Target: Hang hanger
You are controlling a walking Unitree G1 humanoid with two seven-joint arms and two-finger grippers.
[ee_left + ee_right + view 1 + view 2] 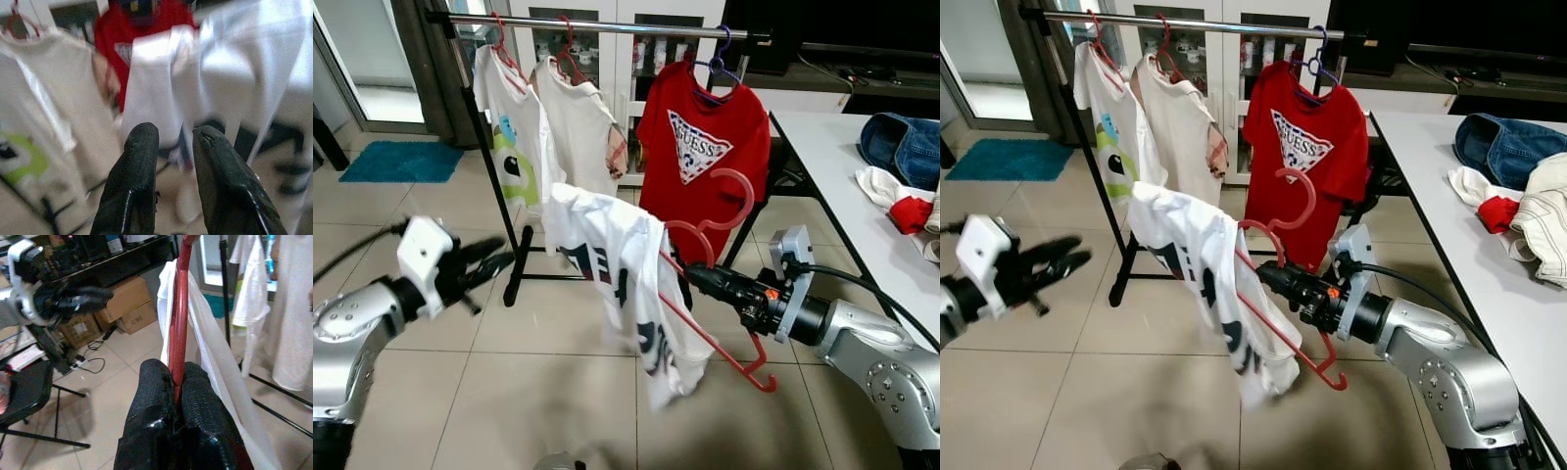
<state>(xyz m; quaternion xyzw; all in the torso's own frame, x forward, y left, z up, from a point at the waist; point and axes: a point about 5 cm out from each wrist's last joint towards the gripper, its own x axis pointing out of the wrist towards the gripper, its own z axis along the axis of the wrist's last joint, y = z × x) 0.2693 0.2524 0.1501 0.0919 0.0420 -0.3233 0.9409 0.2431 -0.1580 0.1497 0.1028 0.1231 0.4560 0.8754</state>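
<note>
Our right gripper (690,276) clenches the red hanger (705,245) carrying the white shirt (607,264), well short of the rail (597,26); our left gripper (494,259) hovers, fingers slightly parted. Hooking remains.

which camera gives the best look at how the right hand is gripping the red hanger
The right wrist view: the hanger runs straight between the right hand's shut fingers, close up. The eye views show hand and whole hanger from the side, with the shirt draped on it. The left wrist view shows blurred shirt.
</note>
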